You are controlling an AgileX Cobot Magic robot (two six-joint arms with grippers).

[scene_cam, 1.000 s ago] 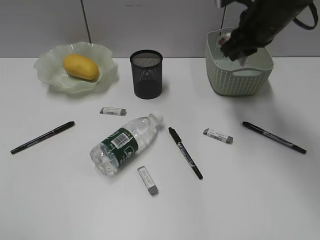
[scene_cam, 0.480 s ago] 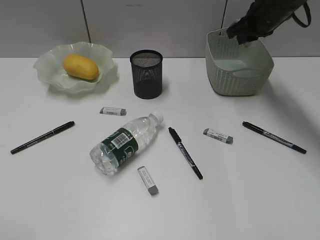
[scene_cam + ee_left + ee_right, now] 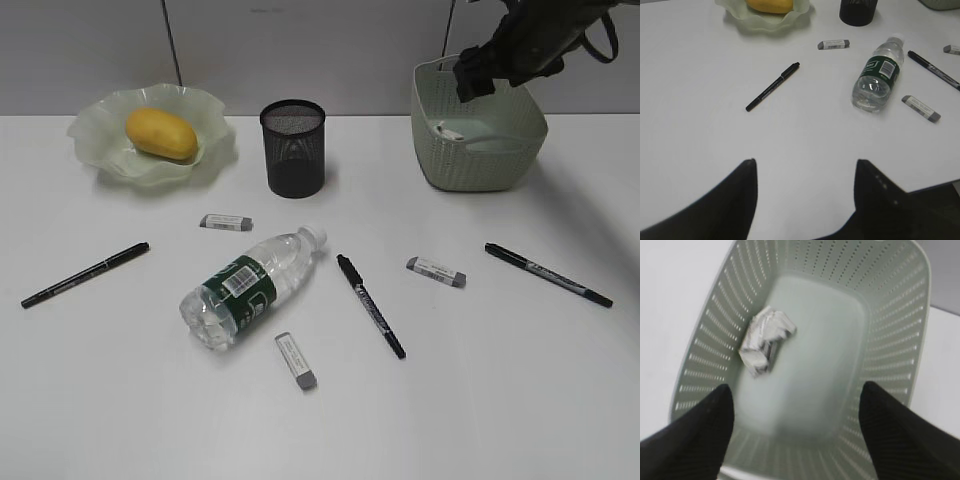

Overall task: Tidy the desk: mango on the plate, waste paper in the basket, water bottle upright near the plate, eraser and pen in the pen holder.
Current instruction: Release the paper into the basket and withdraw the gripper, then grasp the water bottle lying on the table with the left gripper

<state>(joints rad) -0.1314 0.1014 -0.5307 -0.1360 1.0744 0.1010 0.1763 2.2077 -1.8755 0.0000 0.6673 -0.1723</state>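
Note:
The mango point(image 3: 161, 134) lies on the wavy green plate point(image 3: 95, 130) at the far left. The waste paper point(image 3: 765, 340) lies inside the green basket point(image 3: 480, 160), seen in the right wrist view. My right gripper point(image 3: 797, 390) is open and empty above the basket point(image 3: 890, 370). The water bottle point(image 3: 245, 287) lies on its side mid-desk, also in the left wrist view point(image 3: 877, 75). The black mesh pen holder point(image 3: 293, 147) stands behind it. Three erasers point(image 3: 226, 222) point(image 3: 436, 271) point(image 3: 297, 360) and three pens point(image 3: 85, 274) point(image 3: 370, 305) point(image 3: 548, 274) lie on the desk. My left gripper point(image 3: 805, 165) is open over bare desk.
The white desk point(image 3: 120, 400) runs up to a grey wall behind the plate, holder and basket. The right arm point(image 3: 530, 40) hangs over the basket's back rim.
The right gripper has moved across and slightly down above the basket. The waste paper has left the gripper and now lies on the basket floor. The left arm has not moved.

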